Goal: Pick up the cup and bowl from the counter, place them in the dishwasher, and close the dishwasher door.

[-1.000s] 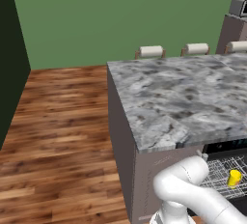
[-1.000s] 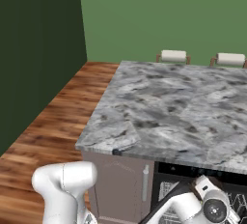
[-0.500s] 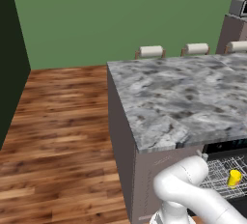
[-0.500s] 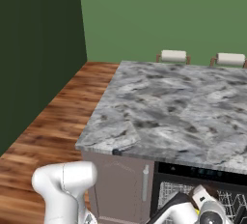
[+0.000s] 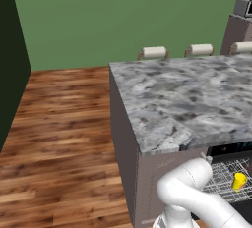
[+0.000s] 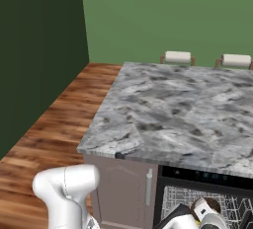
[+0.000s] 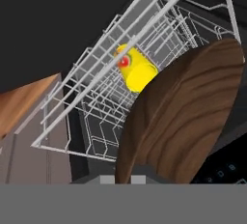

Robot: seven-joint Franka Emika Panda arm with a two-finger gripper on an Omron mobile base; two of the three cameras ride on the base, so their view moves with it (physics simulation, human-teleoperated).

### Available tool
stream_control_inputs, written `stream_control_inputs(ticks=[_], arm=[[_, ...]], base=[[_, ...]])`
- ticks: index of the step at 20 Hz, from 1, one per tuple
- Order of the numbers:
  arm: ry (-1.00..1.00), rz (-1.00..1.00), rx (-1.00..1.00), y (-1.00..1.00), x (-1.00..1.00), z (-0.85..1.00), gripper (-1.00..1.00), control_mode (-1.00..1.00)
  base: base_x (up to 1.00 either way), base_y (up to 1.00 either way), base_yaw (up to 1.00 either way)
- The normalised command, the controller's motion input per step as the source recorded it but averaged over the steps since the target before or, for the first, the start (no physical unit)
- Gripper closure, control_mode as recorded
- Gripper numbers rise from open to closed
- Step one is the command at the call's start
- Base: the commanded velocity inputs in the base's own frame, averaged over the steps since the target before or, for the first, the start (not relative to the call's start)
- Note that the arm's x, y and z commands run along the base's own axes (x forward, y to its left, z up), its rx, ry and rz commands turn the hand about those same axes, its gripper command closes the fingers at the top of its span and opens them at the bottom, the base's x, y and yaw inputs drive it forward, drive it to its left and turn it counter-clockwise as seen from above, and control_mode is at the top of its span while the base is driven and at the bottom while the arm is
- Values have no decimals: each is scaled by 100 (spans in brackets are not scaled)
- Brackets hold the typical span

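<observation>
My claw is clamped almost fully shut on the rim of the shallow dark brown round bowl, which stands on edge right in front of the hand camera and blocks most of its right half. My fingertips themselves are hidden under the bowl's lower rim, so I judge the grip from how the bowl hangs fixed at the base of that view.

What the next move turns on: the light wire rack of the dishwasher lies just beyond and below the bowl, its long side running diagonally across my view. The bowl's flat face is roughly in line with that run, so I reckon it needs to go forward and down between the wires.

The small bright yellow cup already lies in the rack, just past the bowl's upper left edge; it also shows in the left base view. I should keep the bowl off it.

The grey-white marbled stone bench carries neither dish. The dishwasher door lies open, the dark panel beyond and below the rack.
</observation>
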Motion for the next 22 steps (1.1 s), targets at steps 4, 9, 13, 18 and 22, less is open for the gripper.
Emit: stream_control_inputs(ticks=[4, 9, 13, 18, 22], arm=[[3, 0, -1, -4, 19, -50, 100, -100], [2, 0, -1, -16, 18, -45, 100, -100], [0, 0, 0, -34, 9, -29, 100, -100], [0, 0, 0, -43, 12, -15, 100, -100], [0, 0, 0, -38, 23, -17, 100, -100]], base=[[0, 0, 0], [0, 0, 0], [0, 0, 0], [0, 0, 0], [0, 0, 0]])
